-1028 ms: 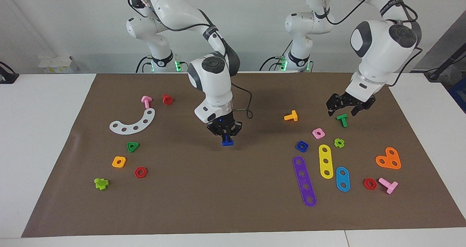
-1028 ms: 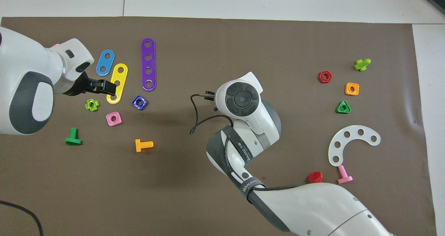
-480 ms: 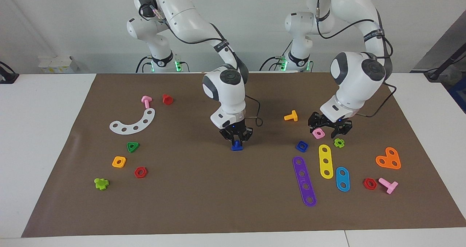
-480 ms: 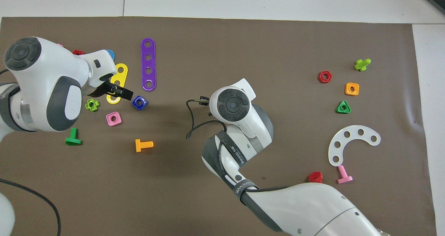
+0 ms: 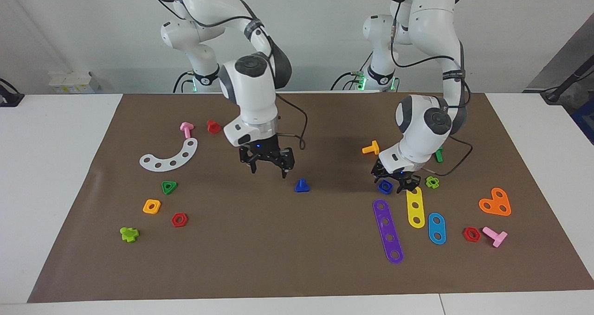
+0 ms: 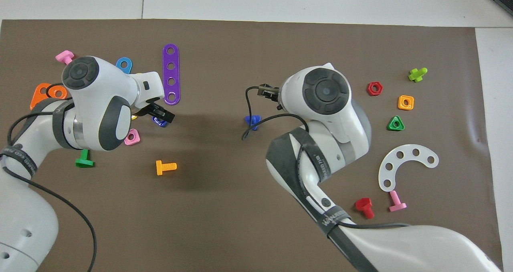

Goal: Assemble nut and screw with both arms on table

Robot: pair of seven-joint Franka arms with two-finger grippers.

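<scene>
- The small dark-blue plastic screw with a triangular head (image 5: 301, 185) has been released; it stands head-down on the brown-matted desk (image 5: 278, 259), shaft upward.
- The right pincer (image 5: 267, 165) is raised beside it, fingers apart.
- The left pincer (image 5: 395, 181) has been lowered around the glossy dark-blue rounded-square nut (image 5: 384, 186); closure cannot be told.

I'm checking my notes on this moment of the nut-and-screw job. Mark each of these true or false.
1. The screw stands on the mat, head down, held by nothing. True.
2. The right tool is shut on the screw. False: it is open, above the mat beside the screw.
3. The left tool is down at the nut. True.
4. The nut is threaded on the screw. False: they lie well apart.
5. The orange bolt lies nearer to the robots than the nut. True.
</scene>
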